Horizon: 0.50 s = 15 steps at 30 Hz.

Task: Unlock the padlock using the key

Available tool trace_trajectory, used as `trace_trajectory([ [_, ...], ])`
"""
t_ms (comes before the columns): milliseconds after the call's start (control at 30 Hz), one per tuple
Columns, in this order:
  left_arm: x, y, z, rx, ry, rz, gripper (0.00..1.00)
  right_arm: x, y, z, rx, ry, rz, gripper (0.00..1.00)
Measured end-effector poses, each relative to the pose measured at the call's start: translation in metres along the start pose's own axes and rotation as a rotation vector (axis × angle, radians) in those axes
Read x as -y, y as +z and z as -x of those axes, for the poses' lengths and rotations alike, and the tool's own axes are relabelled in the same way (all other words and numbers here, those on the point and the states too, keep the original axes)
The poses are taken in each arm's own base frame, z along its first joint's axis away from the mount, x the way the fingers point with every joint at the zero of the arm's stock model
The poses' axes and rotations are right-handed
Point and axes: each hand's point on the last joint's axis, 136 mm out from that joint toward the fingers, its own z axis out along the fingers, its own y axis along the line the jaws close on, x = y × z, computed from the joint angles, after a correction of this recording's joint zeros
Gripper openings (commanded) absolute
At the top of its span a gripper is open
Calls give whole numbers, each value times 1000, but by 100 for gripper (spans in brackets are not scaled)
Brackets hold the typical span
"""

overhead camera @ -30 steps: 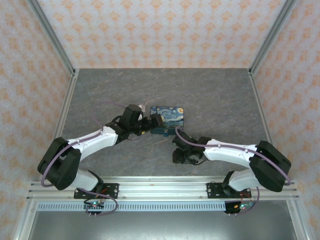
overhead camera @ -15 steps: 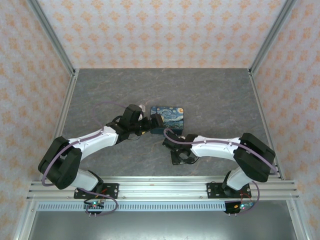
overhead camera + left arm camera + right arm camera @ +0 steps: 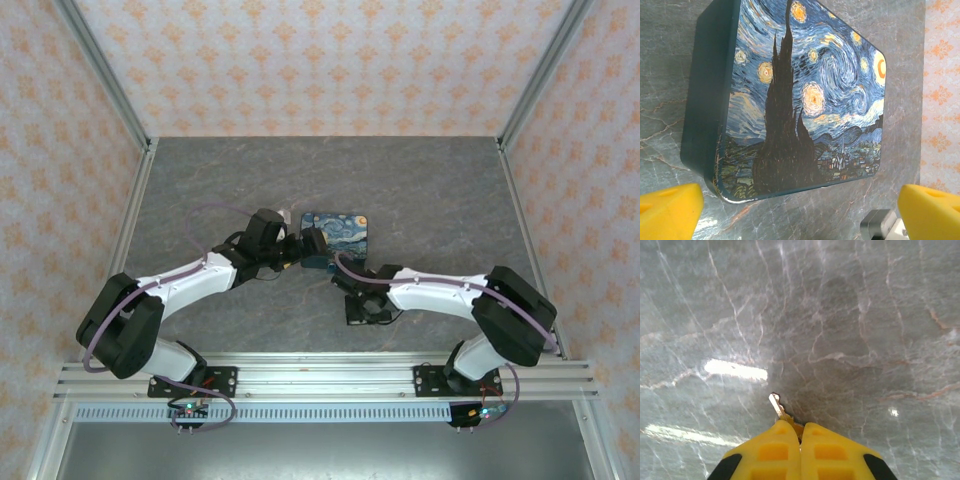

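My right gripper (image 3: 800, 434) is shut on the key (image 3: 775, 407). The key's pale silvery blade sticks out up and to the left from between the yellow fingertips, just above the grey marble table. From above, the right gripper (image 3: 350, 286) sits just in front of the starry-night box (image 3: 336, 238). My left gripper (image 3: 800, 215) stands open, one yellow finger (image 3: 670, 212) on each side, with nothing between them; the painted box (image 3: 805, 95) lies just beyond it. In the top view the left gripper (image 3: 300, 248) is at the box's left end. The padlock is hidden.
The marble table (image 3: 430, 190) is bounded by aluminium rails and patterned walls. A grey-and-white block (image 3: 881, 226) shows at the lower edge of the left wrist view, beside the right-hand finger. Open table lies behind and to either side of the box.
My right gripper has closed on the key, and its wrist has shifted left, nearer the box's front. The left arm has not moved.
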Motion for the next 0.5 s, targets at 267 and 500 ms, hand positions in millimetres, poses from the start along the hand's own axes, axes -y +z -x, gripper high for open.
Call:
trace_trajectory([
  [267,2,1,-4,-8,7,-3,100,-2,1,5,23,43,58,0],
  [500,2,1,-4,-8,7,-4,100,-2,0,6,60,69,117,0],
])
